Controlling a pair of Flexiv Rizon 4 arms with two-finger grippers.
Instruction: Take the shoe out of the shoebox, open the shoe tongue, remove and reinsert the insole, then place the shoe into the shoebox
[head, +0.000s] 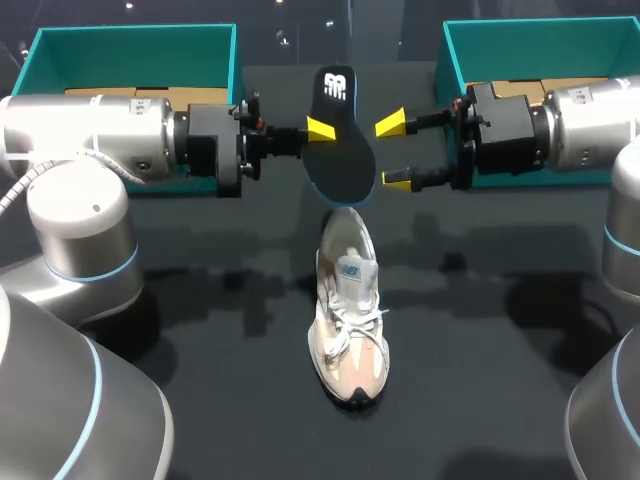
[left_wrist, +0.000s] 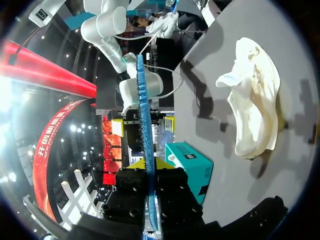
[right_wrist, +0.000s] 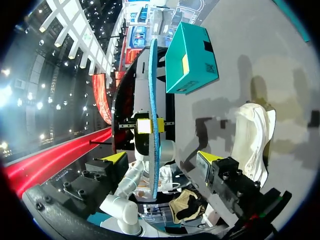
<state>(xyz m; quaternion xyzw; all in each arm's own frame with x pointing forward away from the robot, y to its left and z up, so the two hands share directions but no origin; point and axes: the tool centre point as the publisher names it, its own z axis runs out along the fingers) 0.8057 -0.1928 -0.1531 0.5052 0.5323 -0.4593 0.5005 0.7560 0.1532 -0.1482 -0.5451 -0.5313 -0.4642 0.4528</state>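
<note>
Insole (head: 340, 140) hangs pinched by its edge in the closed left jaws, untouched between the open right jaws. The shoe (head: 350, 310) lies below on the desk (head: 200, 380). A mistimed handover could drop the insole.
</note>
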